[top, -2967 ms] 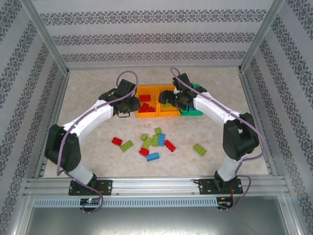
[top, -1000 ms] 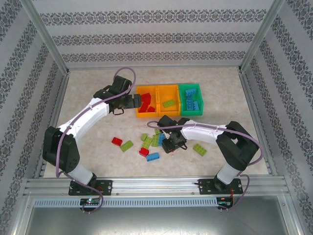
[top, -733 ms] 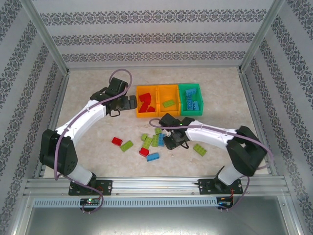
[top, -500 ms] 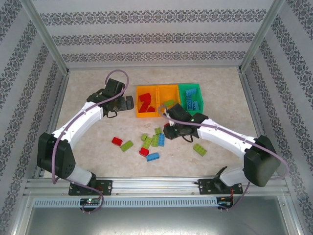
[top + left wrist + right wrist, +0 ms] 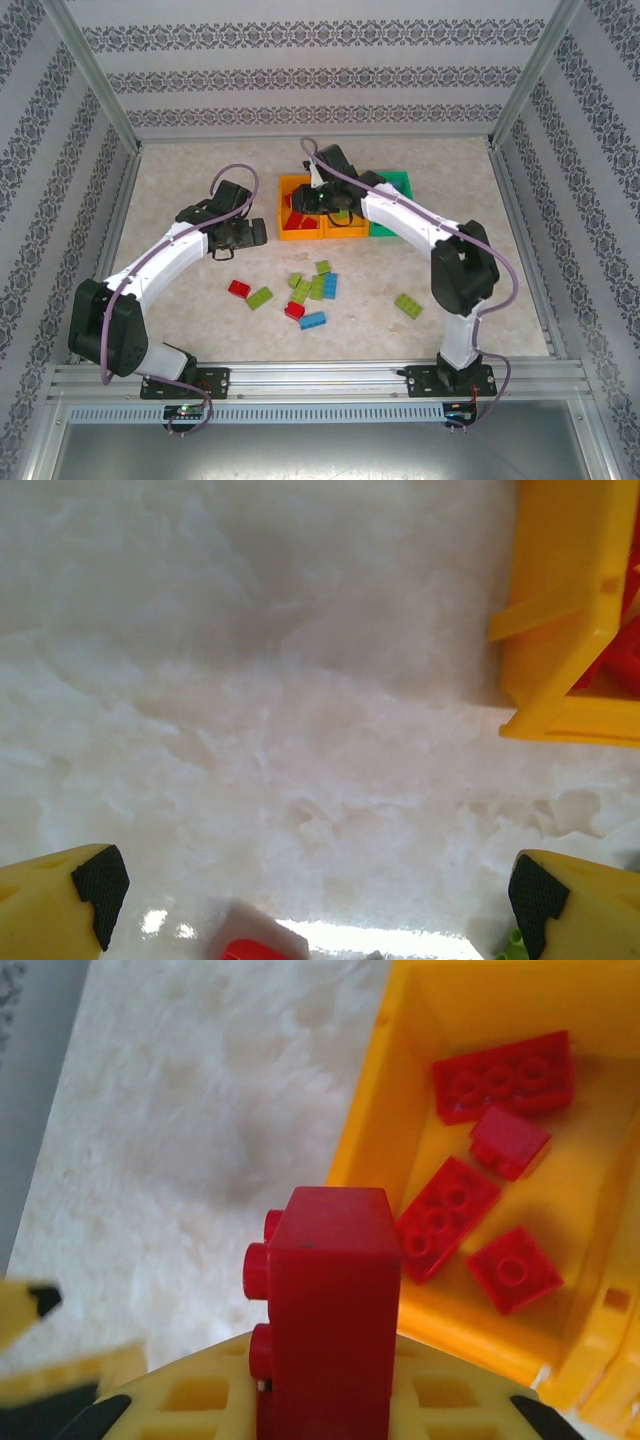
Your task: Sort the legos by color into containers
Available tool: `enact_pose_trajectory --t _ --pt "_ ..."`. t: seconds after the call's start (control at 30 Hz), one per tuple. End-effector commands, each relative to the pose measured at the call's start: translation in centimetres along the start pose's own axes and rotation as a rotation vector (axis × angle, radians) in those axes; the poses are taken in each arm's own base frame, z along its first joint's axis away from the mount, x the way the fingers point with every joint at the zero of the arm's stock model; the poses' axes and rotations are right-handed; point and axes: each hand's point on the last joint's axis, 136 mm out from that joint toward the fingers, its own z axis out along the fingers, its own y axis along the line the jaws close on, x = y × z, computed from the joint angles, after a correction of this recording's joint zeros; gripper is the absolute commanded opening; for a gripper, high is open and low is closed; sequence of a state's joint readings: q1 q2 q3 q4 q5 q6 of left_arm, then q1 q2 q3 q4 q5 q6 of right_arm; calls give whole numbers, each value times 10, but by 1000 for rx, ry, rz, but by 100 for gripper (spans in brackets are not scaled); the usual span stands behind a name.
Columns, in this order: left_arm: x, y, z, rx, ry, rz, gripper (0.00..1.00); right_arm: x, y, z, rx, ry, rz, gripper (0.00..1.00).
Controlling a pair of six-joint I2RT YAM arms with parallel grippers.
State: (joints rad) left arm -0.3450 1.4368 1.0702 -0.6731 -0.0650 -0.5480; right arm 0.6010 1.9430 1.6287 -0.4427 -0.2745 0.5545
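Handling: treat red lego [image 5: 325,1300], clamped across its studded top and underside in right jaws near orange bin [image 5: 372,1120], as light, rigid, slick; left jaws apart, empty.

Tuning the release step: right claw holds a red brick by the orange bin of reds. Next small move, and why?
Probably open the right claw now, over the left orange rectangular plastic bin. Its red studded plastic brick hangs above the bin's floor, where other red bricks lie; releasing now might clip the rim.
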Motion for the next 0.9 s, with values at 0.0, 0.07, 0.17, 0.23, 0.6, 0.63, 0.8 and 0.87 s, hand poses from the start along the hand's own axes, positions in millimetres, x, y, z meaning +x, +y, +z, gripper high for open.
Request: enact_pose_trajectory --t 0.0,0.07,0.17,0.23,0.6,0.63,0.8,0.87 --pt "27 9 0 -5 95 -79 99 -7 -27 15 80 29 115 24" --pt "37 9 4 5 131 -107 99 -12 -33 23 102 29 126 25" --pt "53 11 6 12 170 -158 99 -17 -39 33 116 37 132 28" --pt "63 12 6 28 193 -187 99 -19 -43 40 132 45 130 29" --pt "102 17 5 59 277 -365 99 -17 -54 61 161 68 140 49" --pt "104 16 6 66 286 -385 99 -18 -52 61 151 68 140 50" --pt "112 9 7 101 322 -473 100 -23 -39 54 109 43 129 57" --pt "114 14 8 74 318 -501 100 -28 -32 49 90 28 129 58"
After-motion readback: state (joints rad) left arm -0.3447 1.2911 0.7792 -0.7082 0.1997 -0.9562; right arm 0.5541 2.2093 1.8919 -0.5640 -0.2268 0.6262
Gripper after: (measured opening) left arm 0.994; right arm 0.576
